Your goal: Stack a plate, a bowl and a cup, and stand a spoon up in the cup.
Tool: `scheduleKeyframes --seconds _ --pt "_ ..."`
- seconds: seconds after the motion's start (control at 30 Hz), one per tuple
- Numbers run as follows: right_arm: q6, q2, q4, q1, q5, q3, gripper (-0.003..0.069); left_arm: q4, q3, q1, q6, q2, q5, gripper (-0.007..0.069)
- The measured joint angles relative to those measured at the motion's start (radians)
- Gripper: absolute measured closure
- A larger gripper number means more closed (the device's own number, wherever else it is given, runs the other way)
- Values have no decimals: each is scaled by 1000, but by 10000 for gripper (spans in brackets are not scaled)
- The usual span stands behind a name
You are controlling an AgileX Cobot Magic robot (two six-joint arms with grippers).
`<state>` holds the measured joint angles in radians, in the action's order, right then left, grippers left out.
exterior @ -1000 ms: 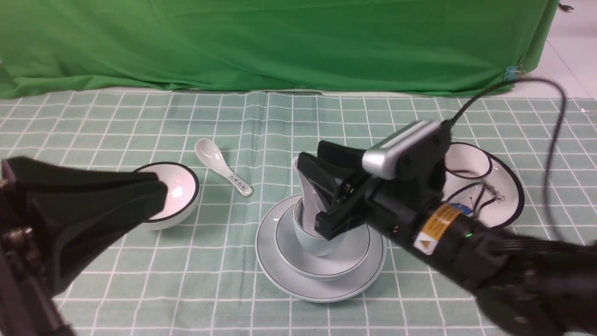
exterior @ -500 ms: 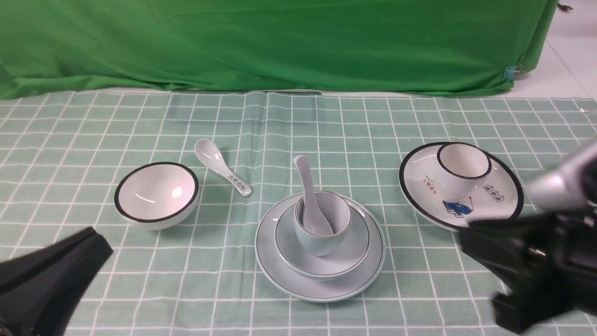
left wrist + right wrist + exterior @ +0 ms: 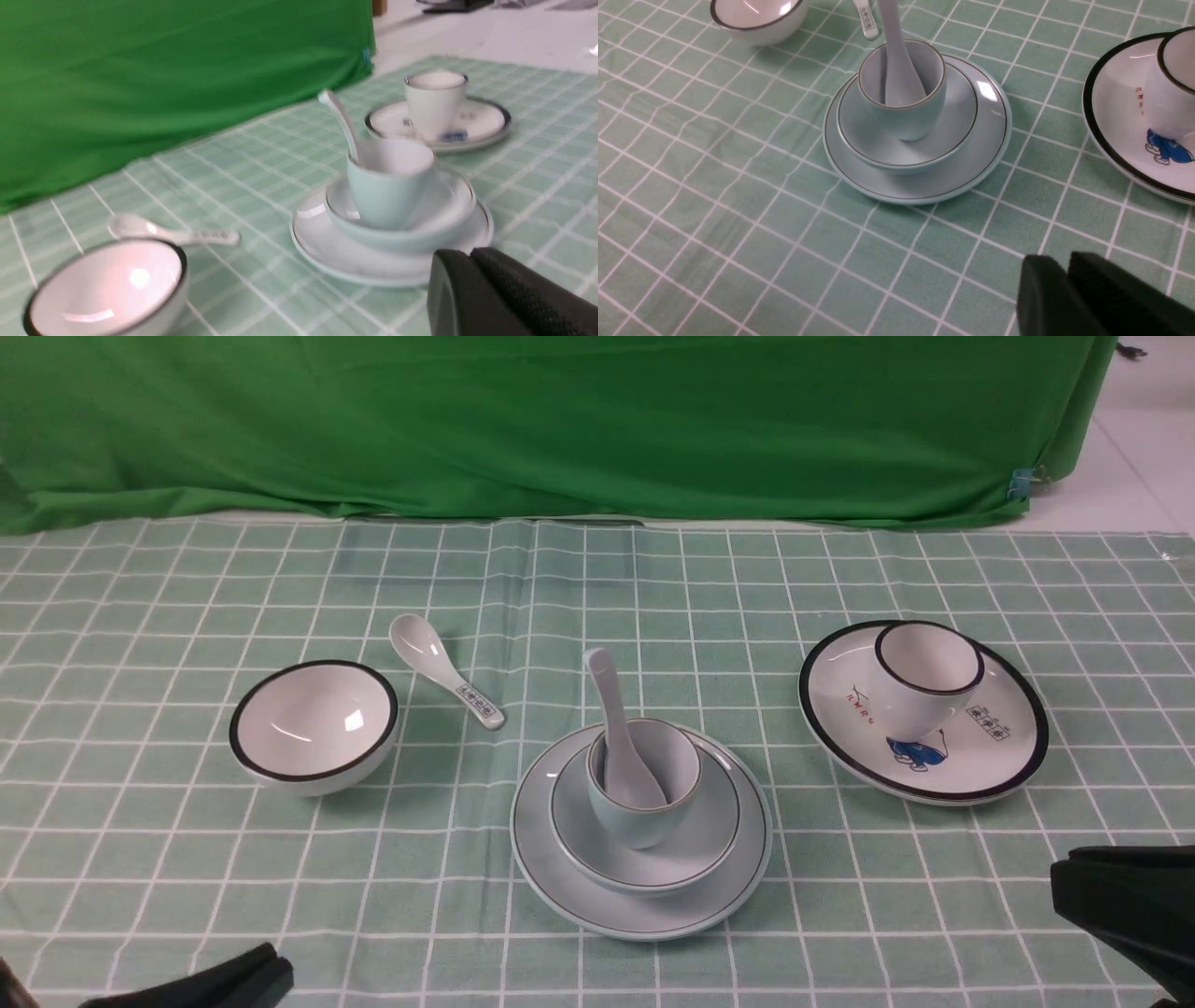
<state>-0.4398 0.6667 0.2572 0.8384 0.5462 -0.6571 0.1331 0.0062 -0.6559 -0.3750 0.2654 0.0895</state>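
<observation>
Work surface: table covered by a pale green tablecloth (image 3: 187,859) with a white grid, lightly creased along a fold running back from the middle; a green backdrop cloth (image 3: 560,420) hangs across the far edge, with bare pale floor (image 3: 1148,448) showing at far right. Near centre the plate (image 3: 644,910) lies flat on the cloth, the bowl (image 3: 695,854) sits on it, the cup (image 3: 644,793) stands upright in the bowl, and the spoon (image 3: 611,728) stands in the cup, bowl end down, handle leaning up and away to the left. To the left: a black-rimmed white bowl (image 3: 315,726), and just beside it a spoon with a printed handle (image 3: 446,672) lying flat. To the right: a black-rimmed plate with a blue drawing (image 3: 971,770) carrying a black-rimmed white cup (image 3: 924,681). Left gripper (image 3: 472,261) low at the near left corner, jaws pressed together, nothing in them. Right gripper (image 3: 1066,270) raised at the near right edge, fingers together, empty, well apart from the stack
</observation>
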Motion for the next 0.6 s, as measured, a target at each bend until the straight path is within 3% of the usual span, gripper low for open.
scheduleKeyframes --seconds 0.13,0.23,0.4,0.6 --pt "30 -41 27 -65 -9 16 574 -1 0 0 0 0 -77 613" --pt "147 -121 1 -265 -116 116 634 -1 0 0 0 0 -96 613" --pt "309 -332 -104 -599 -331 380 643 -2 0 0 0 0 -97 613" --pt "353 -562 -122 -777 -380 633 643 -2 0 0 1 0 -97 613"
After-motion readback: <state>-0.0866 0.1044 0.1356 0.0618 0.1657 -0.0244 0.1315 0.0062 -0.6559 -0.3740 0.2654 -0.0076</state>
